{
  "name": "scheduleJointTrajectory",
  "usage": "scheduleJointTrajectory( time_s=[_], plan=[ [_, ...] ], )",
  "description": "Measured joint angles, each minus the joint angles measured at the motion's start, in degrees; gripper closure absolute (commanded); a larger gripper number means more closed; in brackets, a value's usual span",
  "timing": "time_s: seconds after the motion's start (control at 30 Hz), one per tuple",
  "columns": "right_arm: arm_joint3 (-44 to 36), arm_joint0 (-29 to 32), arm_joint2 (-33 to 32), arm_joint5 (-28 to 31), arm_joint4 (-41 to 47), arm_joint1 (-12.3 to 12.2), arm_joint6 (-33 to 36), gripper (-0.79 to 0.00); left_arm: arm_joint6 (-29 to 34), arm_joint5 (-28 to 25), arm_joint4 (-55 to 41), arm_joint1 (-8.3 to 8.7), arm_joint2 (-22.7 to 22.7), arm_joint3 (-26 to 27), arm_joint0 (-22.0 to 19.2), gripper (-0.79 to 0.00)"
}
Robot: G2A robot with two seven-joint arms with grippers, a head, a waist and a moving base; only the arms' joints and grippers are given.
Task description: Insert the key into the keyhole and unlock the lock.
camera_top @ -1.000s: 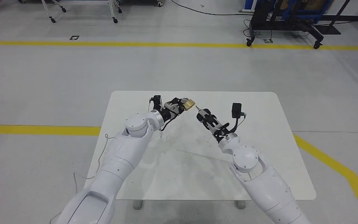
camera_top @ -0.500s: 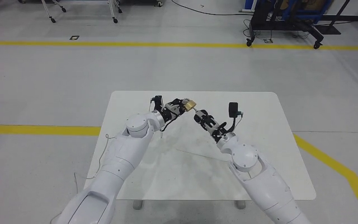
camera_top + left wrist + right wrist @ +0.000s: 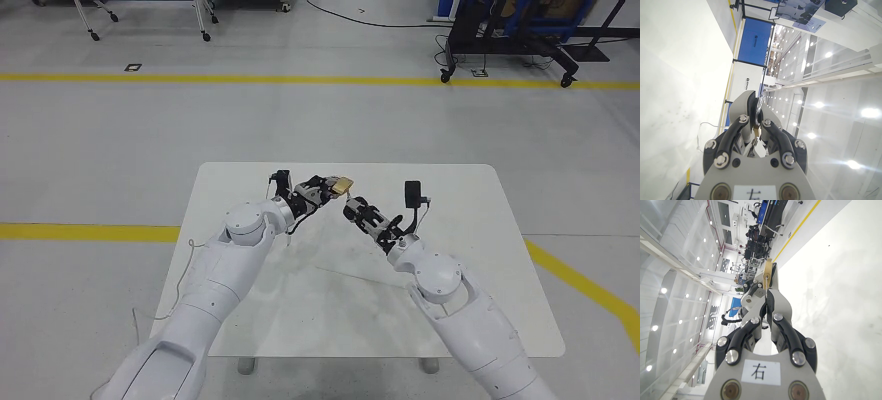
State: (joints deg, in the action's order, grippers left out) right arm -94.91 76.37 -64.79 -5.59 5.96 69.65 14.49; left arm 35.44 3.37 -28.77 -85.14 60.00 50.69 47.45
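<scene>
Above the table's far middle, my left gripper (image 3: pixel 328 187) is shut on the brass lock (image 3: pixel 341 186), which sticks out past its fingertips. My right gripper (image 3: pixel 352 204) sits just beside the lock, shut on the thin key. In the right wrist view the key (image 3: pixel 765 285) runs from my right gripper (image 3: pixel 767 293) straight to the keyhole in the lock's (image 3: pixel 767 271) end face. Its tip touches the hole; how deep it goes I cannot tell. In the left wrist view my left gripper (image 3: pixel 758 103) clamps a shiny metal part, with a bit of the brass lock (image 3: pixel 757 132) behind the fingers.
The white table (image 3: pixel 450 290) lies bare under both arms. Yellow floor lines run beyond its far edge and along both sides. Racks and carts stand far off at the back of the room.
My right gripper has slid with the key toward the lock, closing the small gap between them. The left arm has held the lock still.
</scene>
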Motion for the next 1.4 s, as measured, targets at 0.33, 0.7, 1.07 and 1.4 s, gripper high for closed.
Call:
scheduleJointTrajectory(
  time_s=[0.33, 0.7, 1.07, 1.4],
  plan=[
    [-2.37, 2.44, -5.82, -0.41, -0.3, -1.55, 11.57, 0.0, 2.33, 0.43, 1.81, 0.45, 0.41, 0.77, 0.09, 0.0],
    [-0.55, -0.27, -4.39, -3.36, 0.16, -1.23, 13.32, 0.0, 3.65, 0.32, 3.87, 0.6, -0.1, 1.25, 0.31, 0.0],
    [0.29, -1.0, -4.39, -3.9, 0.31, -1.13, 13.64, 0.0, 4.58, 0.06, 4.66, 0.67, -0.25, 1.45, 0.34, 0.0],
    [0.64, -1.18, -4.61, -4.6, -0.23, -1.14, 13.46, 0.0, 6.66, -0.51, 6.13, 0.71, -1.09, 1.67, 0.29, 0.0]
  ],
)
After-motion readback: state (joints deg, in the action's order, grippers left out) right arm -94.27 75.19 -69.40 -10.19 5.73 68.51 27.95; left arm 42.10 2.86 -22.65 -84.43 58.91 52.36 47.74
